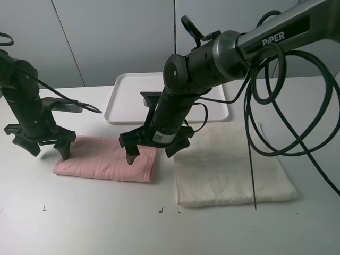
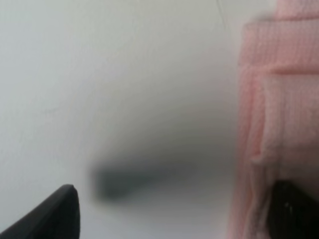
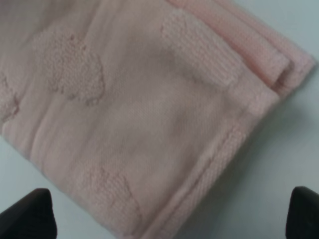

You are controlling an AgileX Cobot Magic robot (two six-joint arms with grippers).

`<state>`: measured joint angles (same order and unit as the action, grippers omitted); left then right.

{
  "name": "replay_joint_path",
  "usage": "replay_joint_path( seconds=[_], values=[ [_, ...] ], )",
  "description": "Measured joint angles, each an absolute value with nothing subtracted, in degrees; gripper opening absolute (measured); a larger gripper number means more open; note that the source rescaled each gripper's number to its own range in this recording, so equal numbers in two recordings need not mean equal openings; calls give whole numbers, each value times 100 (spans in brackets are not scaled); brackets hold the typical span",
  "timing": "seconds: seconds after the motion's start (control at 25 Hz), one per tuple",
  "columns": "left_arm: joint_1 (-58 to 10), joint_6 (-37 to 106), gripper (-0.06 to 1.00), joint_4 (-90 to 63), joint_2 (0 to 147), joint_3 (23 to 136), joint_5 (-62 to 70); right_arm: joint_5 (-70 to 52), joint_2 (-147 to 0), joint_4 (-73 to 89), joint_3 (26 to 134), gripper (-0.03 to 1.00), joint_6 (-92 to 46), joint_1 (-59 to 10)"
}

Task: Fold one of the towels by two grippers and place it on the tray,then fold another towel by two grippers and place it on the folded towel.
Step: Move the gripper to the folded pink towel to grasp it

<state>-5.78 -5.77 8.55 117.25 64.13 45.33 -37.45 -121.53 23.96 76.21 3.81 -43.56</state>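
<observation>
Spanning the whole view: white table (image 1: pixel 79 228). Cream towel (image 1: pixel 228 164) lies flat at centre-right, spread out, a black cable (image 1: pixel 249 159) hanging across it. White tray (image 1: pixel 122 98) sits at the far middle, just beyond both towels, nothing on the part that shows. Pink towel (image 1: pixel 101 159) is on the table near-left, folded with stacked layers at its edges, just left of the cream one, not on the tray. Right gripper (image 1: pixel 152 151) reaches across to the pink towel's right end, jaws spread wide, one fingertip (image 1: pixel 130 158) just above the cloth, nothing clamped. Left gripper (image 1: pixel 49 151) sits at the pink towel's left end, jaws also wide apart, one finger at the towel edge, the other over bare table, nothing gripped.
</observation>
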Motion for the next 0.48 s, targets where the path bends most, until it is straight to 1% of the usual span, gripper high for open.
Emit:
replay_joint_path(
  seconds=[0.2, 0.48],
  values=[
    [-578, -577, 96, 846, 11725, 6413, 4533, -3660, -12209, 2458, 7696, 100, 502, -4356],
    [-578, -577, 96, 824, 11725, 6413, 4533, -3943, -12561, 2484, 8139, 100, 652, -4380]
  ],
)
